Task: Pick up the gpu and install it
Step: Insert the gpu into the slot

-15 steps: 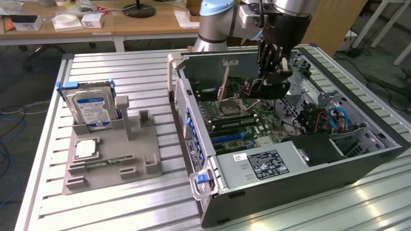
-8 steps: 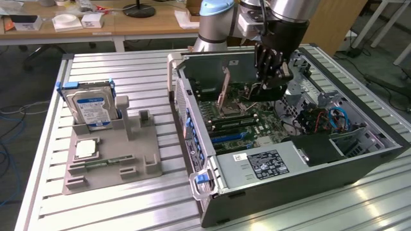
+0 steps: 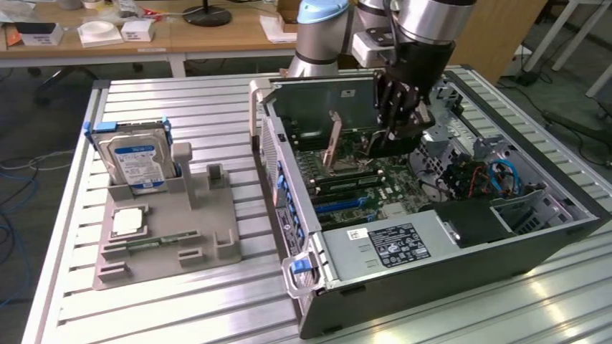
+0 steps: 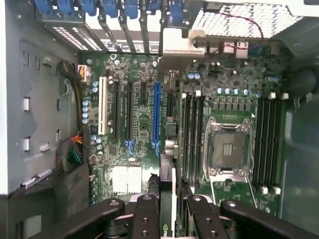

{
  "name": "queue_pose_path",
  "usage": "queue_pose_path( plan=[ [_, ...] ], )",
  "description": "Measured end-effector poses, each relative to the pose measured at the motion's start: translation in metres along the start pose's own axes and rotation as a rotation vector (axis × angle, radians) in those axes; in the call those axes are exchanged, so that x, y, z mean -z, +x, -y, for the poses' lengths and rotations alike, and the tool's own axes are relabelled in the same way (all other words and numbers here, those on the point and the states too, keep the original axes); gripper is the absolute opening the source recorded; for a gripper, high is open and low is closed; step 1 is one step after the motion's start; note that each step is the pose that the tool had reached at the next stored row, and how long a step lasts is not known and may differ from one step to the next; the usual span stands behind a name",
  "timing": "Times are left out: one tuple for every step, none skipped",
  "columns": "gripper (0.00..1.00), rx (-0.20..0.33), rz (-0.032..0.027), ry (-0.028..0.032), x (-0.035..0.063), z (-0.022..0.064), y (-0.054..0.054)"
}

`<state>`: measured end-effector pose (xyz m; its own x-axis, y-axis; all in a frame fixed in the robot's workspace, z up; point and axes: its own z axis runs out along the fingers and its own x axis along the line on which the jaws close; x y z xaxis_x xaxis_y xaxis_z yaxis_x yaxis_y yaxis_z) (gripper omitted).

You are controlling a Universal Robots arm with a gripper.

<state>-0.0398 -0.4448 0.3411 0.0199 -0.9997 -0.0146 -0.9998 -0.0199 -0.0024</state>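
At the exterior view's left, a hard drive (image 3: 139,161) with a blue-and-white label is stood upright in a grey fixture (image 3: 206,236), and a green memory stick (image 3: 158,244) is laid in front of it; neither is involved in the work at hand. Further right, the open computer case (image 3: 497,251) is laid on its side on the slatted table (image 3: 172,100), and the gripper (image 3: 402,127) is held inside it above the motherboard (image 3: 383,183). The gpu (image 3: 394,145) is clamped between the closed fingers (image 4: 145,214), hung edge-down just over the board and not yet seated. In the wrist view the long blue expansion slot (image 4: 156,117) is seen ahead of the card, but whether the card's edge is lined up with it cannot be told. Misalignment is therefore judged the main risk: were the card pressed down off-line, its connector could be driven onto the slot wall or the neighbouring black slot (image 4: 128,112), and the board flexed or the contacts damaged. The card's bracket could be caught on the rear wall near the blue retainers (image 3: 283,190). One end could be left unseated by a slight tilt in the grip. The open CPU socket (image 4: 227,149), near the card's path, could be struck and its pins bent.
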Motion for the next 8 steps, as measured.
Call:
queue_pose_path(
  plan=[
    [0.26,0.001,0.0001,0.0001,-0.0018,-0.0016,0.0002],
    [0.26,0.003,0.0002,0.0,-0.0036,-0.0031,0.0003],
    [0.26,0.003,0.0,-0.0001,-0.0045,-0.0035,0.0006],
    [0.26,0.003,-0.0001,-0.0004,-0.0046,-0.0035,0.0008],
    [0.26,0.003,-0.0001,-0.0007,-0.0049,-0.0035,0.0014],
    [0.26,0.003,0.0001,-0.0013,-0.0061,-0.0036,0.0018],
    [0.26,0.003,0.0002,-0.0019,-0.0079,-0.0039,0.0023],
    [0.26,0.003,0.0001,-0.0024,-0.0096,-0.0044,0.0029]
  ],
)
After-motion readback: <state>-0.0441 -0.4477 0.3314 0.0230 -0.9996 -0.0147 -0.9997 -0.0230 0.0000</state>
